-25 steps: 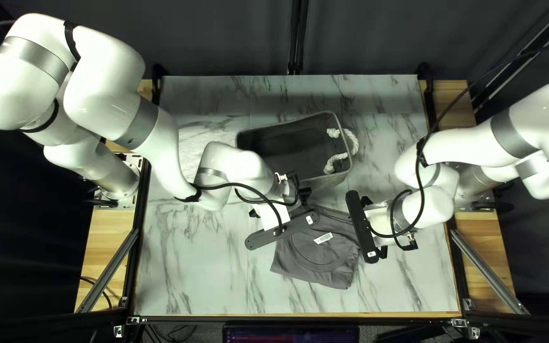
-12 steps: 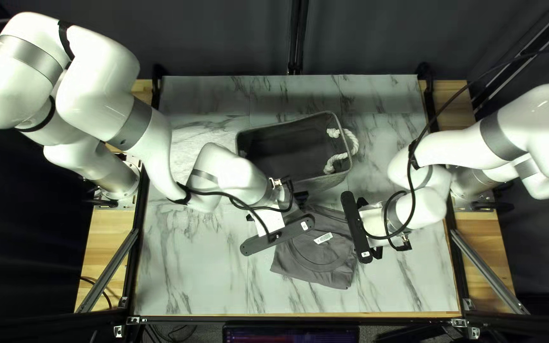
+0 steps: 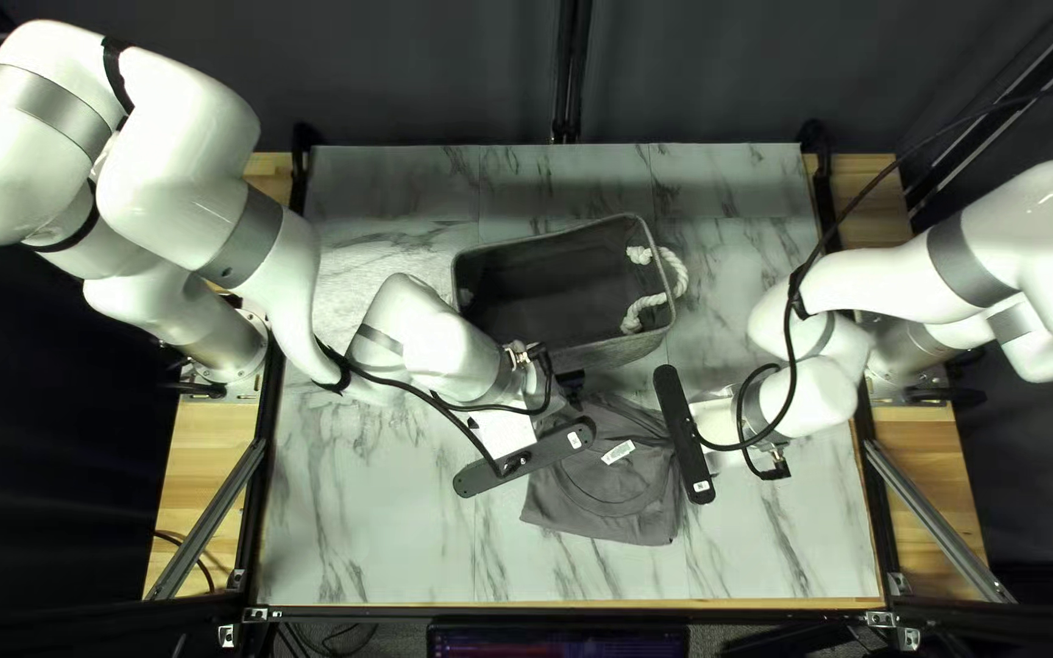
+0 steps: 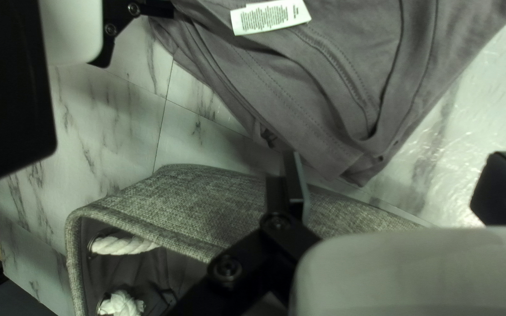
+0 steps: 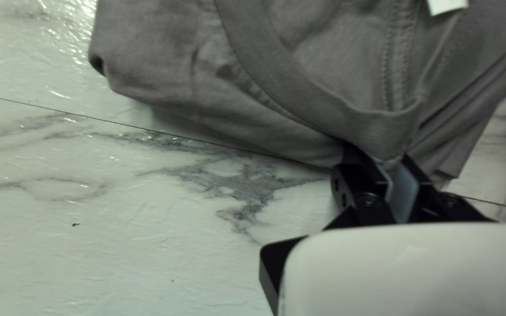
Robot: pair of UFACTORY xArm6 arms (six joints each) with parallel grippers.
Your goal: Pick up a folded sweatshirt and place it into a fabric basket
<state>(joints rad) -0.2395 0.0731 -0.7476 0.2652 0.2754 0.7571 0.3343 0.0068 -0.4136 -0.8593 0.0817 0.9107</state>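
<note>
The sweatshirt [image 3: 609, 490] lies folded on the table [image 3: 362, 536], low and just right of centre in the top left view, its white label [image 3: 618, 452] facing up. The fabric basket [image 3: 606, 355] stands upright above it in that view, mouth up, with a rope handle [image 3: 678, 274] on its right end. From the left wrist camera, a strip of tabletop separates the basket's near wall from the sweatshirt's edge, narrowing toward the left gripper [image 3: 536, 412]. That gripper is spread wide and has hold of nothing; one finger [image 4: 291, 181] shows in front of the basket's wall, the other well apart over marble, and a sweatshirt corner reaches between them from ahead. Whether either finger touches cloth or basket, I cannot tell. The right gripper [image 3: 712, 420], right of the sweatshirt in the top left view, is closed to a narrow gap, its tips pinching the sweatshirt's edge beside the collar band [image 5: 382, 126]. The two camera bars [image 3: 527, 458] [image 3: 684, 434] stand apart, with the label between them. Marble tabletop spreads across the lower left of the top left view, along its bottom, and on the lower right, below the right arm [image 3: 809, 400].
</note>
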